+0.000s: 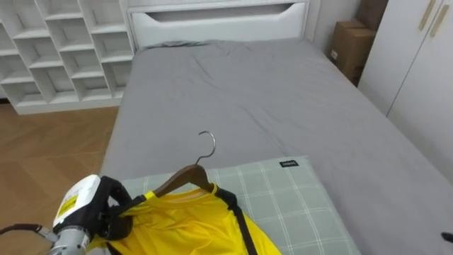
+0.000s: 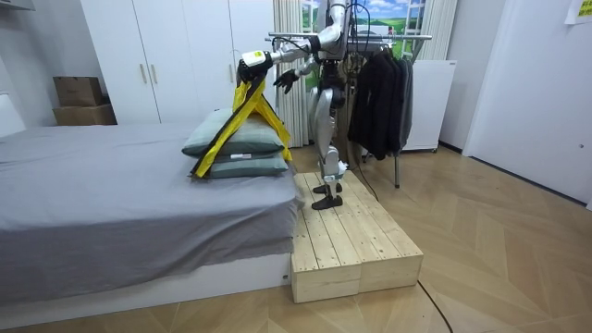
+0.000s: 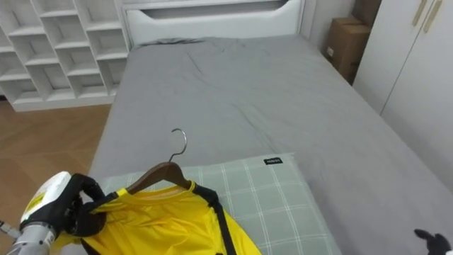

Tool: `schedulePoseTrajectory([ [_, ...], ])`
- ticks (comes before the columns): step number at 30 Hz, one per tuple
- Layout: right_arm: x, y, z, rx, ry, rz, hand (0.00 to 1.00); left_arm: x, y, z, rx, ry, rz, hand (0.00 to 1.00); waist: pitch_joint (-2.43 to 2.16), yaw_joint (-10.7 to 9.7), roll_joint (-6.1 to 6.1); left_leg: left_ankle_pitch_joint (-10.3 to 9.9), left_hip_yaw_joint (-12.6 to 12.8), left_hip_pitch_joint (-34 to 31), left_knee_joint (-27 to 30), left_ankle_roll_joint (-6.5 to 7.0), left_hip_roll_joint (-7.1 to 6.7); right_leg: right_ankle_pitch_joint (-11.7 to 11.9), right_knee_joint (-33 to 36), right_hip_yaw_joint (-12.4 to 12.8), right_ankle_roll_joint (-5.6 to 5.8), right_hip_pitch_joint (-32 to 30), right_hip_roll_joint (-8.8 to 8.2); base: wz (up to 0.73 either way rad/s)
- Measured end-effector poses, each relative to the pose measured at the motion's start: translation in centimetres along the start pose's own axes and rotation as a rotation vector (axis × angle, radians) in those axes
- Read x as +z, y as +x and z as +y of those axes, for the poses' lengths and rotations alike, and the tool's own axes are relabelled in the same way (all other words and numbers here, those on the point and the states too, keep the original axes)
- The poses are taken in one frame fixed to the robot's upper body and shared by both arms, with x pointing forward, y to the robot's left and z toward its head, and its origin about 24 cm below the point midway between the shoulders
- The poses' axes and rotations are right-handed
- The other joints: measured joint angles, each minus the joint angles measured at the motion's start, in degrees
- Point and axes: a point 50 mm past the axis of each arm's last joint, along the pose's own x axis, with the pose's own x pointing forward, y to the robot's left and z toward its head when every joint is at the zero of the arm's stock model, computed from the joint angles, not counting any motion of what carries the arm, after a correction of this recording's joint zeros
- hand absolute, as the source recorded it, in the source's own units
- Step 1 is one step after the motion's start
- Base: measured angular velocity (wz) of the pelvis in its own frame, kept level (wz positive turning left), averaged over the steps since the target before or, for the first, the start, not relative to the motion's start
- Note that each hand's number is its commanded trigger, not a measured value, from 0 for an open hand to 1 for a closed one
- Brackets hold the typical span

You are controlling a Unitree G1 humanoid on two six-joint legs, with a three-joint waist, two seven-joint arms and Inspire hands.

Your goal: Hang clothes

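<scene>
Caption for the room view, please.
Robot on a wooden platform by the bed, left hand holding a yellow shirt over stacked pillows, clothes rack behind.

I get bright, even light over the bed [image 1: 269, 92]: its grey sheet carries only faint shadows along the creases, and the white headboard [image 1: 219, 21] at its far end reads brightest. The yellow shirt [image 1: 191, 223] at the bed's foot is lit flat. Past that foot the floor [image 2: 499, 231] gives a soft sheen; below the bed's side lies a band of shade.
</scene>
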Motion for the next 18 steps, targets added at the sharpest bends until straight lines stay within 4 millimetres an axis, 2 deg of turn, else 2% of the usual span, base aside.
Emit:
schedulePoseTrajectory([
  [5,2.7,0.3,-1.4,-0.073,-0.013,-0.127,0.0,0.2,0.0,0.4,0.014,-0.007,-0.007,1.0,0.07,0.2,-0.04,-0.01,0.3,0.23,-0.13,0.01,-0.03,0.01,-0.02,0.33,0.02,0.07,-0.03,-0.04],
  [10,5.0,0.3,-2.0,-0.104,-0.016,-0.232,0.0,1.4,0.0,0.5,0.027,0.007,-0.055,1.0,0.15,1.37,0.15,-0.01,0.31,0.21,-0.05,0.01,0.1,0.02,0.16,0.33,0.01,-0.05,0.07,0.0],
  [13,6.6,0.4,-2.0,-0.076,-0.024,-0.3,0.0,1.8,0.0,0.2,0.011,-0.009,-0.062,1.0,0.38,1.89,0.65,-0.02,0.29,0.17,0.02,0.0,0.1,0.05,0.17,0.67,0.01,-0.02,0.1,0.0],
  [18,9.8,-0.1,-1.4,0.014,-0.014,-0.439,0.0,2.0,-0.1,-0.1,0.0,-0.014,-0.069,1.0,0.38,2.77,0.94,-0.01,0.33,0.2,-0.06,0.0,0.13,0.06,0.16,0.74,0.02,-0.08,0.12,0.0],
])
